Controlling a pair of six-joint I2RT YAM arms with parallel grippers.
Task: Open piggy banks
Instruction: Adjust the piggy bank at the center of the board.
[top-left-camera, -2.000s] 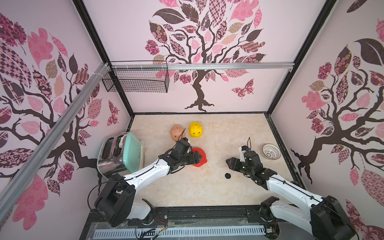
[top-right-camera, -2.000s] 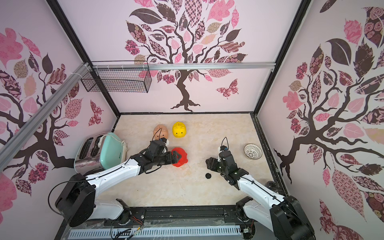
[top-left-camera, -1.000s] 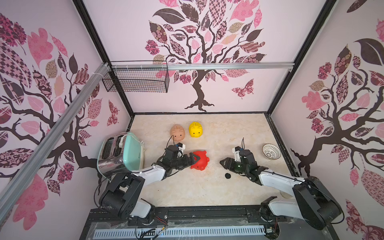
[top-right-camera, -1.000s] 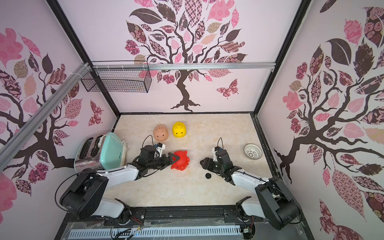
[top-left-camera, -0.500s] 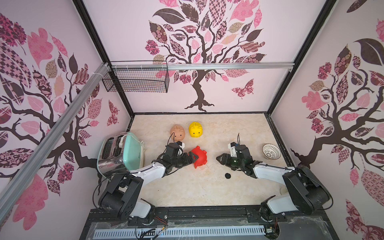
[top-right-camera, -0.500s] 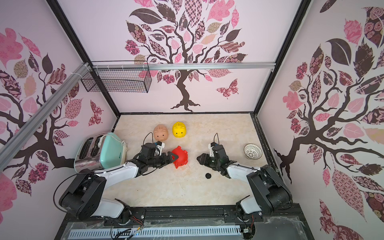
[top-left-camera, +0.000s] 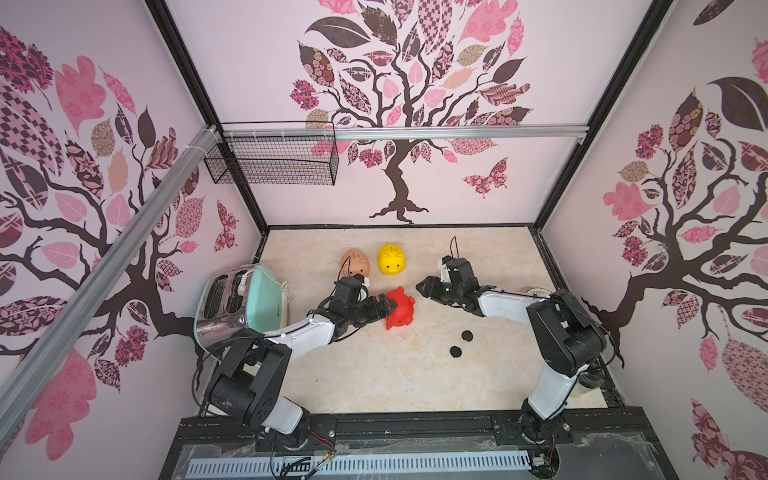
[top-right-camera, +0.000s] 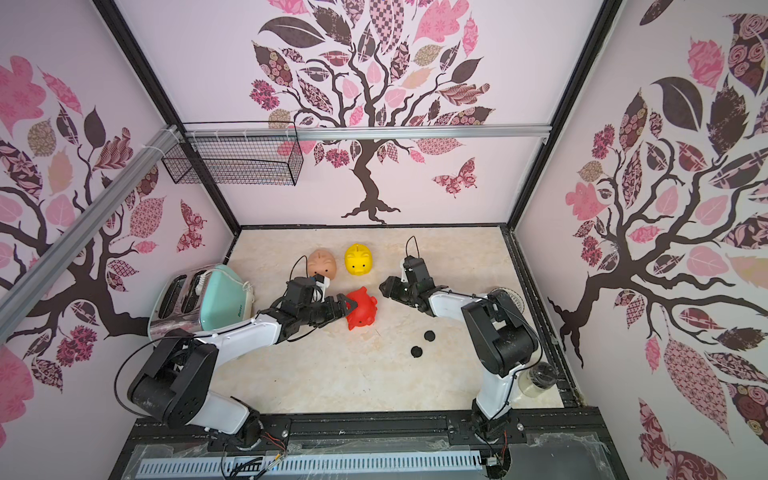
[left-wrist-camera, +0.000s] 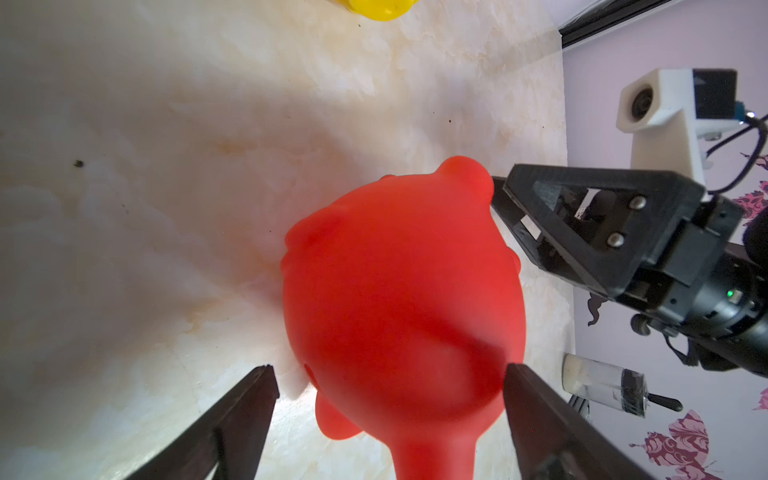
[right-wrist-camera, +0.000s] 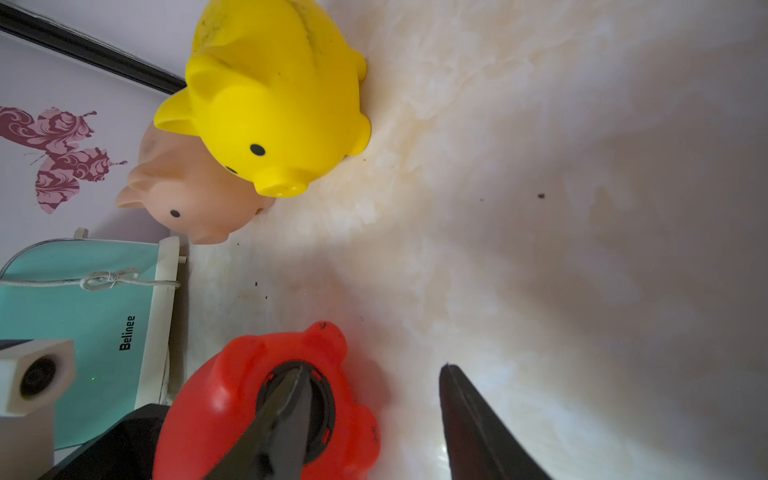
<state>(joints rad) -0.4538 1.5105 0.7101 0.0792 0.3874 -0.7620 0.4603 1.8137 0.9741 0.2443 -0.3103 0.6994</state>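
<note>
Two loose plugs lower centre-right on table. Mid-frame: my left gripper wide, astride red pig, one finger touching, other clear. My right gripper part open, one finger over belly plug. Upper centre: peach pig, yellow pig

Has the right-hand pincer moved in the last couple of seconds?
Yes. The right pincer has moved away from the loose black plug toward the back wall, and is now close beside the red piggy bank.
</note>
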